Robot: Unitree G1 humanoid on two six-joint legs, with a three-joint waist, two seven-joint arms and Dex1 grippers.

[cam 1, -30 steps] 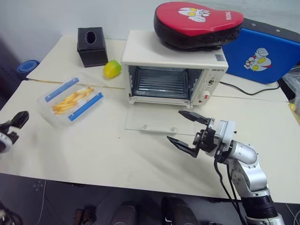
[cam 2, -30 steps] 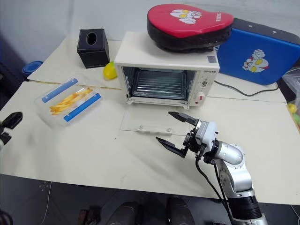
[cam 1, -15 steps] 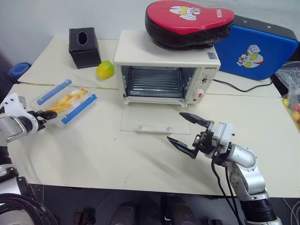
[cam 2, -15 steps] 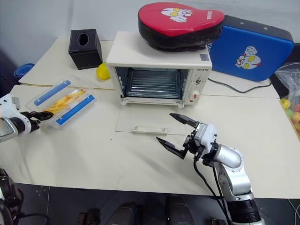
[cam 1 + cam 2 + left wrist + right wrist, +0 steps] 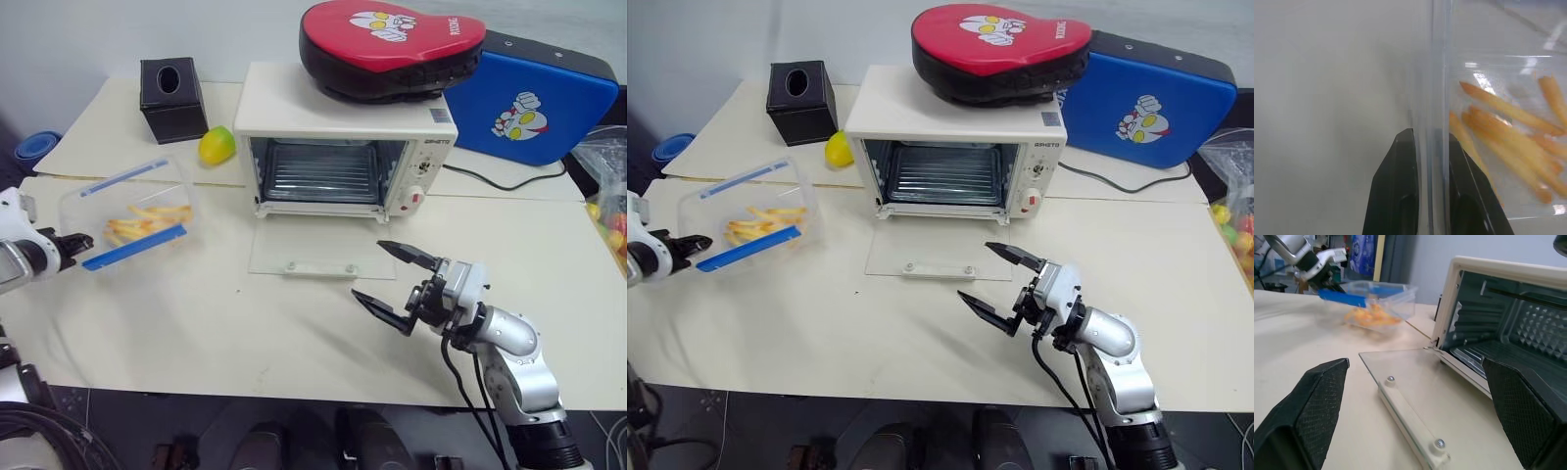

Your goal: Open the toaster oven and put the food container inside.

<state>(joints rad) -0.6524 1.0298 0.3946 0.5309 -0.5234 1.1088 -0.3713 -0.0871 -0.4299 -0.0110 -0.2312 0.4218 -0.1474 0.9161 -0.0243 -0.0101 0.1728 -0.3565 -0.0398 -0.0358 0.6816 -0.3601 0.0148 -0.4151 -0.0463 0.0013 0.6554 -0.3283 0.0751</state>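
On the cream table (image 5: 245, 323), left gripper (image 5: 76, 241) jaws clamp the food container (image 5: 127, 211); right gripper (image 5: 396, 286) jaws wide.

Cream table (image 5: 196, 323) carries toaster oven (image 5: 343, 147), tissue box (image 5: 171, 86), yellow fruit (image 5: 217, 145)

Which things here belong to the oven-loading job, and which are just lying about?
Job:
- toaster oven, door down flat
- food container, tilted, near edge pinched by the left tool
- right tool, open, in front of the door

Lying about:
- black tissue box
- yellow-green fruit
- red pad on the oven
- blue pad
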